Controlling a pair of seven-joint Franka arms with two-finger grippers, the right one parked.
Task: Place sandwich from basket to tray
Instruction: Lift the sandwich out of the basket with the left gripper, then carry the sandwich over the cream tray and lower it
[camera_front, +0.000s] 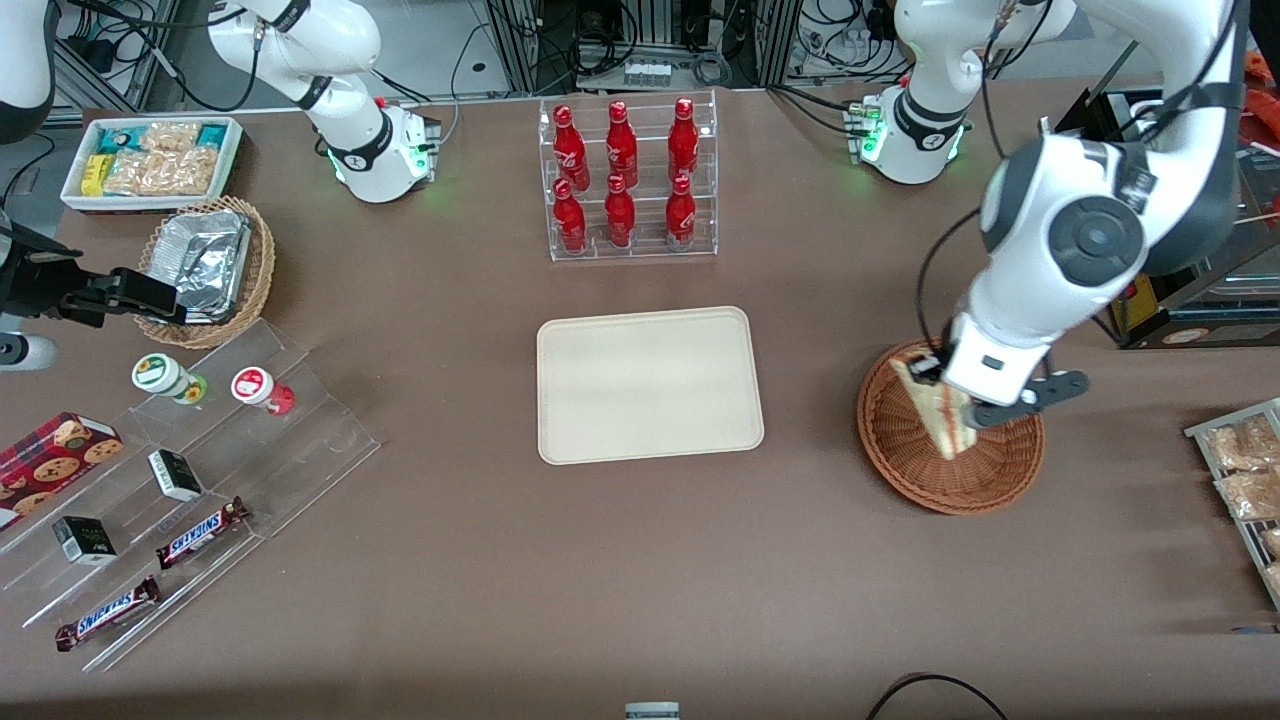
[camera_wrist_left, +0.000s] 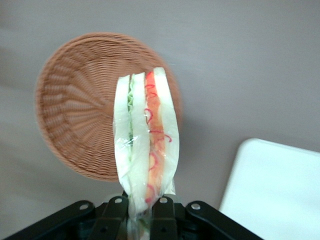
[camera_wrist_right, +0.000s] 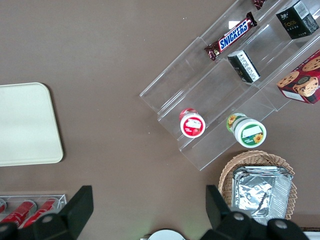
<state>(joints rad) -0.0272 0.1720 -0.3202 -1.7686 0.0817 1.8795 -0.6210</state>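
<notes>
On the brown counter (camera_front: 640, 560) the tray (camera_front: 650, 385) lies bare, well apart from the basket (camera_front: 945, 470) at the working arm's end. Above the basket the pincer (camera_front: 958, 400) is clamped on one end of the wrapped sandwich (camera_front: 940, 410), which appears lifted clear of the weave, so the carry step seems to be in hand. The next move calls for swinging the sandwich sideways over the tray, lowering it until it rests flat inside the rim, then letting go.
</notes>
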